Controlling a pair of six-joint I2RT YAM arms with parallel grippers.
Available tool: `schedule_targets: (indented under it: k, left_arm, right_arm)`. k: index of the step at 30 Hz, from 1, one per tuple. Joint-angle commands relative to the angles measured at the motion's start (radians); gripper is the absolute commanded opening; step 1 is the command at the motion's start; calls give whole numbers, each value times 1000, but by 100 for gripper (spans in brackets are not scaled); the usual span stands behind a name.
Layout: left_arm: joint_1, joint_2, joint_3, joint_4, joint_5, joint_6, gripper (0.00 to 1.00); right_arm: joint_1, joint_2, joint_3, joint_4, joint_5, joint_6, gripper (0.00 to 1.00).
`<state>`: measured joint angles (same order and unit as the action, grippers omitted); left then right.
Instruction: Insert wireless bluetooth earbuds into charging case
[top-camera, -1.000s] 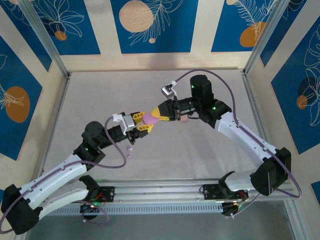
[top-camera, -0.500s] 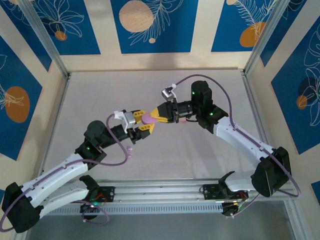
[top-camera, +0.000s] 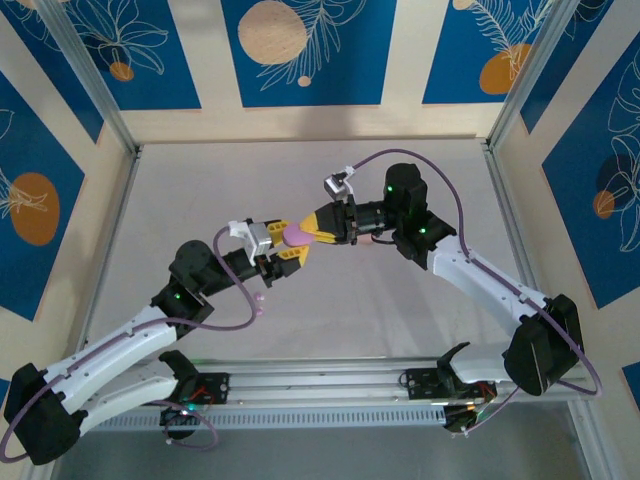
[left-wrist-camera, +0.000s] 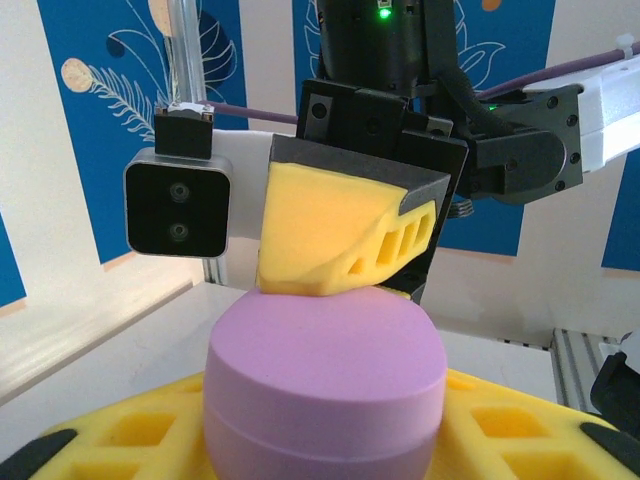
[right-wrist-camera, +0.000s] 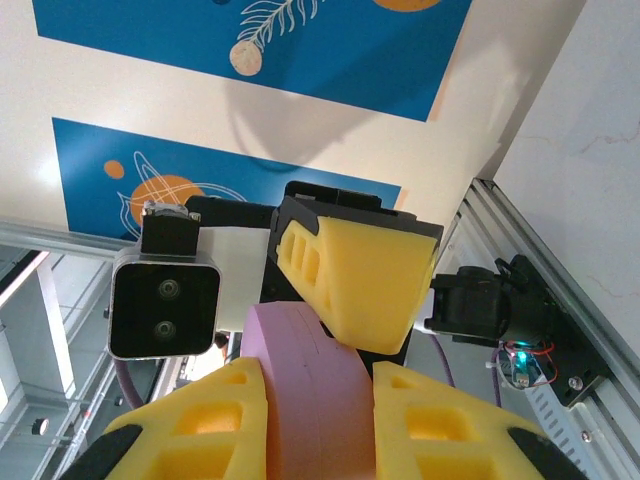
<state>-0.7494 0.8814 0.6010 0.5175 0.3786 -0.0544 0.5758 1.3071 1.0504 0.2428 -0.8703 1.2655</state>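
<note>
A lilac pebble-shaped charging case (top-camera: 296, 236) hangs closed above mid-table, held from both sides. My right gripper (top-camera: 308, 232) is shut on its thin faces; in the right wrist view the case (right-wrist-camera: 310, 380) stands edge-on between my yellow fingers (right-wrist-camera: 200, 420). My left gripper (top-camera: 290, 243) flanks its wide sides, and in the left wrist view the case (left-wrist-camera: 325, 380) fills the gap and touches both pads (left-wrist-camera: 130, 440). Two tiny lilac-pink earbuds (top-camera: 259, 304) lie on the table below my left wrist.
The grey tabletop (top-camera: 200, 200) is fenced by an aluminium frame (top-camera: 120, 150) with patterned blue walls behind. A rail (top-camera: 320, 385) with both arm bases runs along the near edge. A purple cable (top-camera: 235, 300) loops beside the earbuds.
My left jaws spread wider and now sit around the case's wide sides. My right gripper shifted slightly left with the case. The earbuds have not moved.
</note>
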Motion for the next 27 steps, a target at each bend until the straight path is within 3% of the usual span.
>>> schedule_targets:
  k: [1,4,8,13,20,27]
  left_arm:
    - [-7,0,8,47,-1,-9,45]
    - [-7,2,6,46,2,-10,40]
    - [-7,0,2,57,0,-18,48]
    - [-8,-1,0,66,-1,-21,50]
    - [-8,1,3,54,5,-21,42]
    - [-7,2,6,36,10,-10,49]
  right_arm:
    - [1,-20,-15,8,15,1,13]
    - [1,-18,-14,6,16,0,13]
    - [1,-16,-16,1,16,-4,13]
    - [0,-14,-15,0,15,-5,13]
    - [2,-15,-18,3,18,0,13]
    - [4,-15,-16,23,13,15,14]
